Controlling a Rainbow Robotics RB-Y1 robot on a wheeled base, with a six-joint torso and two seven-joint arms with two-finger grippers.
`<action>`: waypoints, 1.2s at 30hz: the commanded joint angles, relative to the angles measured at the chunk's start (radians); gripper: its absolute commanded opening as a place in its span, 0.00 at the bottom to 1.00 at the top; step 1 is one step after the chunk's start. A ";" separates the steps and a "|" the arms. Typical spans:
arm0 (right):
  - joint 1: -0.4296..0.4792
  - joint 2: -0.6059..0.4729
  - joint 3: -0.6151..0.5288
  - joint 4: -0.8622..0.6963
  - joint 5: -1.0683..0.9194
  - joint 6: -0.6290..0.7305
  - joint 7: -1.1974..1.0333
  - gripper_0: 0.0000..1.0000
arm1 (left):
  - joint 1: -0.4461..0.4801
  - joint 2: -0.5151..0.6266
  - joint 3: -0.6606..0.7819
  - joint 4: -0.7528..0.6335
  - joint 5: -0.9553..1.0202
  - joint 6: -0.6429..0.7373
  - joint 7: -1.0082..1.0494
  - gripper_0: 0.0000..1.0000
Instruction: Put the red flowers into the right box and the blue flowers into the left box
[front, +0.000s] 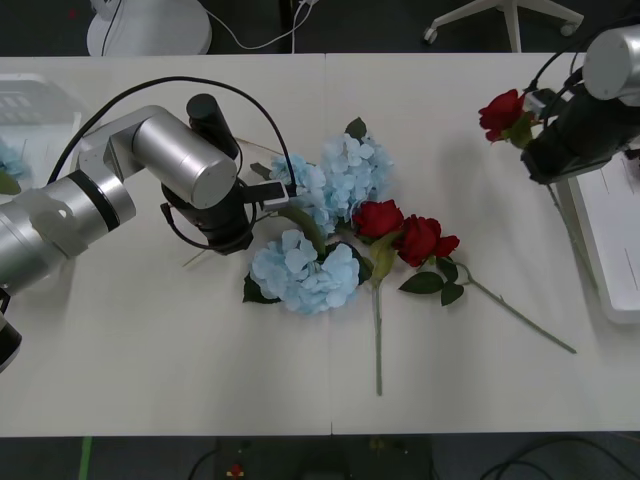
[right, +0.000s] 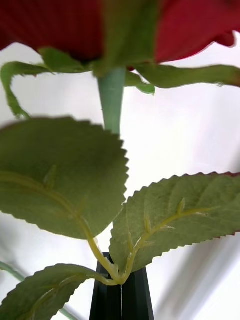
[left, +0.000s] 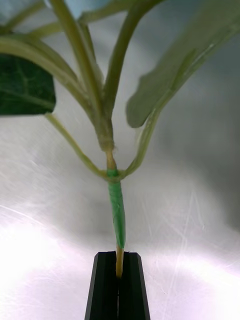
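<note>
the right hand (right: 121, 290) pinched a red rose (front: 502, 113) by its thin stem beside the right box (front: 612, 240); the left hand (left: 119, 285) pinched a blue hydrangea (front: 345, 170) stem mid-bench (front: 150, 340). both seemed light, floppy, best held low on the stem.

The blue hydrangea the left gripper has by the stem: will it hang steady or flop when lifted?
Likely floppy. The left gripper is shut on the thin stem partway up, just below the leaves and the wide hydrangea head, so the head will probably droop and swing. It looks light; slipping seems the larger risk.
</note>
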 joint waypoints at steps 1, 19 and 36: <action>-0.064 -0.112 -0.075 -0.008 0.096 0.000 -0.003 0.00 | -0.053 0.042 0.169 -0.046 0.062 0.070 -0.024 0.00; -0.061 -0.100 -0.135 0.373 0.358 -0.264 -0.017 0.00 | 0.032 0.384 0.743 -0.047 0.085 0.300 -0.164 0.00; -0.037 -0.012 -0.110 0.505 0.453 -0.398 -0.054 0.20 | 0.279 0.556 0.862 0.011 -0.134 0.183 0.166 0.00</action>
